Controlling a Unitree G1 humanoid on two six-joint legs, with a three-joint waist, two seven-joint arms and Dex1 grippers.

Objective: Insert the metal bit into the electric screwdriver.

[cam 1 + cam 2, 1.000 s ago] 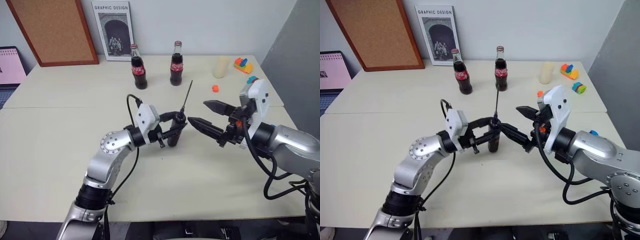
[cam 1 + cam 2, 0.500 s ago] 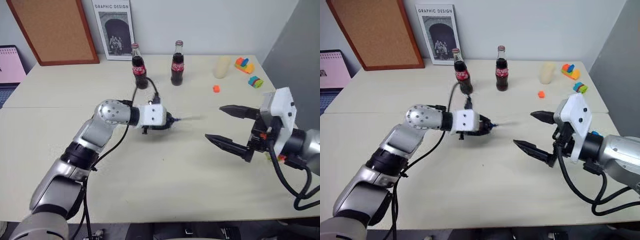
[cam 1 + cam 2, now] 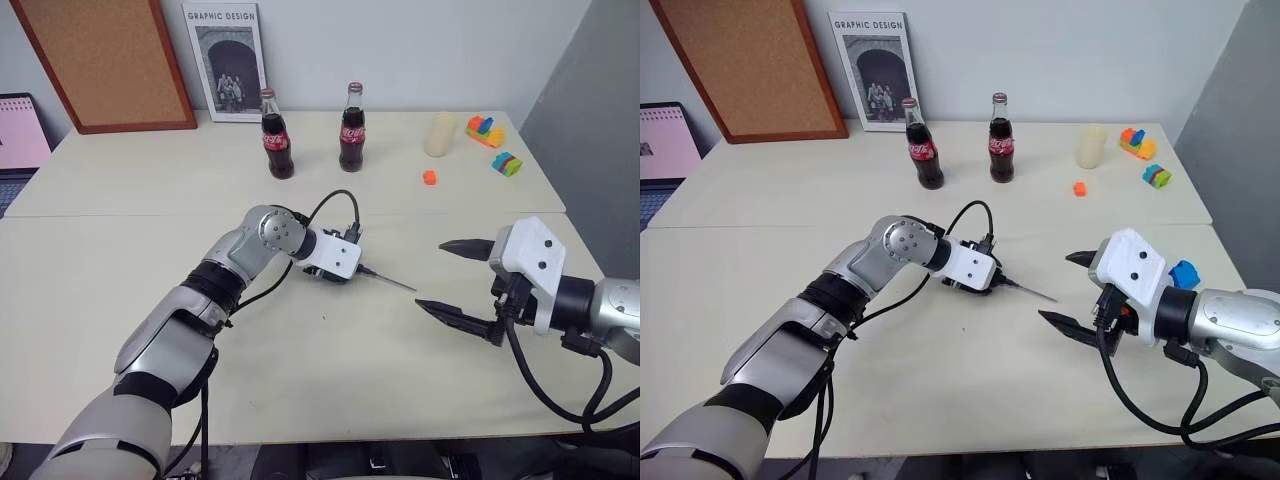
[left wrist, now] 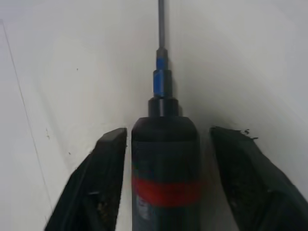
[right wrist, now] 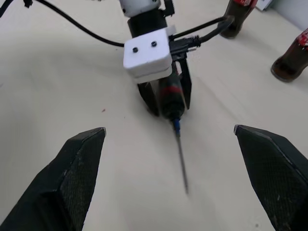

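1. Lying between the two black fingers of the left gripper (image 4: 163, 183), the electric screwdriver (image 4: 164, 178) has a clear gap of table on each side of its body in the left wrist view, so the jaws stand apart and are not clamped on it.
2. Its red band sits level with the fingers, and its bluish tip points away from the wrist.
3. The metal bit (image 3: 388, 281) sticks straight out of that tip as one line with the screwdriver, its far end low over the table (image 3: 120, 300), pointing toward the right gripper (image 3: 452, 280).
4. The right gripper is well apart from the screwdriver, jaws spread wide with nothing between them.
5. The table is pale cream, with a seam running across it behind the screwdriver.
6. Far behind the screwdriver stand two cola bottles (image 3: 275, 135), and behind them a framed print (image 3: 225, 60) and a cork board (image 3: 105, 60) lean on the grey wall.
7. Off to the right of the bottles sit a pale cylinder (image 3: 439, 134), a small orange piece (image 3: 429, 177) and coloured blocks (image 3: 484, 129).
8. From the head views the left gripper's white housing covers most of the screwdriver's body; whether it rests on the table or is propped cannot be told.
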